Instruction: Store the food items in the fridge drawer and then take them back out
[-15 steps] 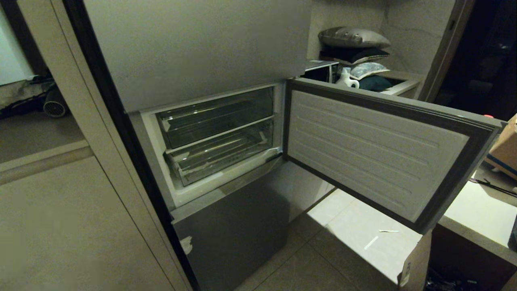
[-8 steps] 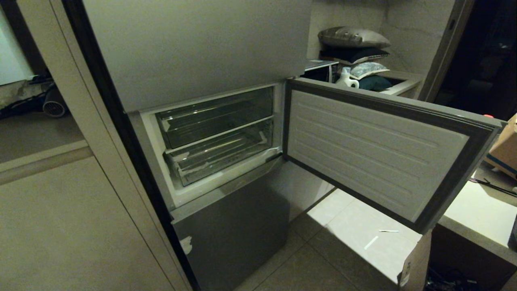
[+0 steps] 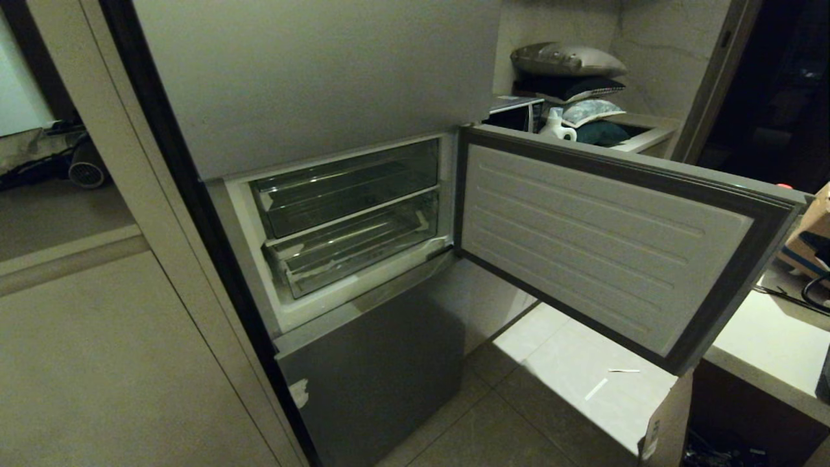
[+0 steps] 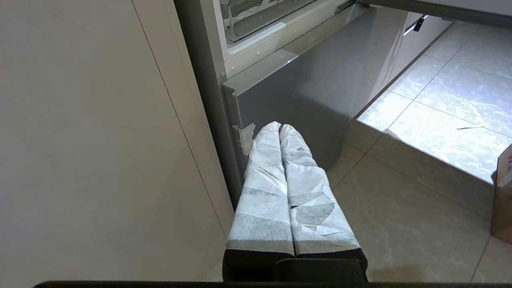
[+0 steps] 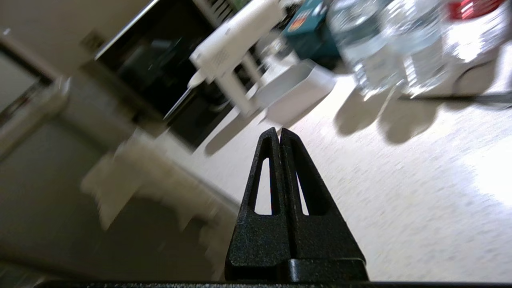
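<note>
No lettering can be read anywhere. The teal box (image 5: pixel 310 24) on the counter carries a small coloured label (too blurred to make out), and a dark mark on the cardboard flap (image 3: pixel 653 433) by the floor stays illegible.

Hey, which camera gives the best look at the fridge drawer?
The head view: the fridge drawer shows whole, clear-walled, pushed in and empty behind the open door. The left wrist view catches only a strip of its front; the right wrist view shows none.
</note>
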Tool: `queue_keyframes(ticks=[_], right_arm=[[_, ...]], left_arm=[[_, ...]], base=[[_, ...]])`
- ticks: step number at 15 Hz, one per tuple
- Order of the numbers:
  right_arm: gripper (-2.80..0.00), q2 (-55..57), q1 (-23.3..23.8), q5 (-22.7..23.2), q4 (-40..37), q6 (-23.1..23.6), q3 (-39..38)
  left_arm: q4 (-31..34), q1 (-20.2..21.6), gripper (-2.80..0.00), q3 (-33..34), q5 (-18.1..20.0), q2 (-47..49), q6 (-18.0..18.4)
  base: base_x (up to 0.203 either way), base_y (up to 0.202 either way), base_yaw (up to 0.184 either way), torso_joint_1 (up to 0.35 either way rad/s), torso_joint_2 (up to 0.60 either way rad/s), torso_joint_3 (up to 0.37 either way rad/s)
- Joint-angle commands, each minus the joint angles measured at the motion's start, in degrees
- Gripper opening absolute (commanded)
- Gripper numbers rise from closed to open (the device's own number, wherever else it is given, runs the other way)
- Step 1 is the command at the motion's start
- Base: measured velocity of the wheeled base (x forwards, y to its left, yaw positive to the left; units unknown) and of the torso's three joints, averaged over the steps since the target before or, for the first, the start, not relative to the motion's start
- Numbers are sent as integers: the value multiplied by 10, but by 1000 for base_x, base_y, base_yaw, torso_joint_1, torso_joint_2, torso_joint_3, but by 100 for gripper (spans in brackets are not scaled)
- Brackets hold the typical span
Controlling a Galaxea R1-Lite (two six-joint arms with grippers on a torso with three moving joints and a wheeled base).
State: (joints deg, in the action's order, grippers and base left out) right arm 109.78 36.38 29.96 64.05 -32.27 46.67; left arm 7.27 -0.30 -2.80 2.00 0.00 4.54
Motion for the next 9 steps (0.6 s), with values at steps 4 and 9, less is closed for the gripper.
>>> queue_keyframes(ticks=[4,9], right_arm=[[-280,-39,-1,50,4,-2,-54],[-280,-101,-1,83,4,-2,-119]], left_arm=[[0,0,-280,0,0,1,0],[0,0,-280,0,0,1,0]], base=[[0,0,0,0,0,0],[0,0,0,0,0,0]])
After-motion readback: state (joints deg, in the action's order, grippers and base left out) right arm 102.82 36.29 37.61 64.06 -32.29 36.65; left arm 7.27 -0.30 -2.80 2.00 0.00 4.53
